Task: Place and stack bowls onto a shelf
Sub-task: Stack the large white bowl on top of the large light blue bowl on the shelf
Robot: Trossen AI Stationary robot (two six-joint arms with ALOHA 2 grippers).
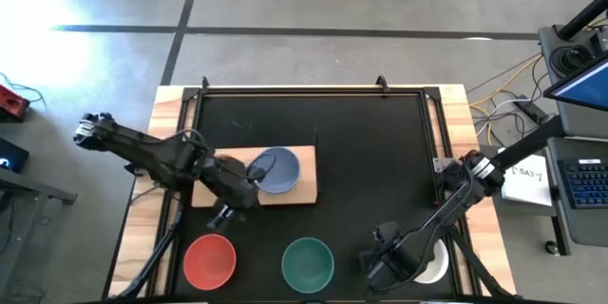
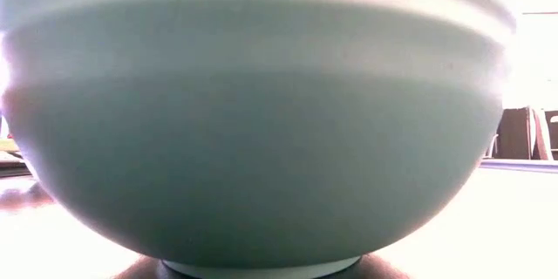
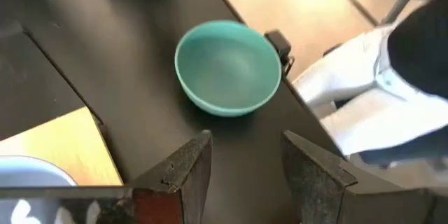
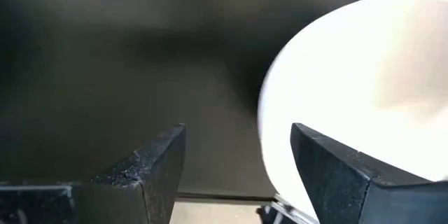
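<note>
A pale blue bowl (image 1: 276,170) sits upright on the light-wood shelf (image 1: 302,190), which lies flat on the black tabletop. Red bowl (image 1: 209,259), teal bowl (image 1: 307,261) and white bowl (image 1: 435,266) stand along the table's near edge. The teal bowl (image 2: 253,122) fills the low view. My left gripper (image 1: 224,216) is open by the shelf's near-left corner, facing the teal bowl (image 3: 227,66). My right gripper (image 1: 378,261) is open at the white bowl's left rim (image 4: 280,105). The bowls are in view. My right gripper has one finger (image 4: 336,175) standing in front of the white bowl's rim (image 4: 269,133) and the other off to the bowl's side over the black table. Whether the finger touches the bowl, I cannot tell.
A raised black frame (image 1: 313,90) borders the tabletop, with wood margins left and right. A small dark clip (image 3: 278,44) sits at the table's edge behind the teal bowl. Bare black table lies to the right of the shelf (image 1: 380,161).
</note>
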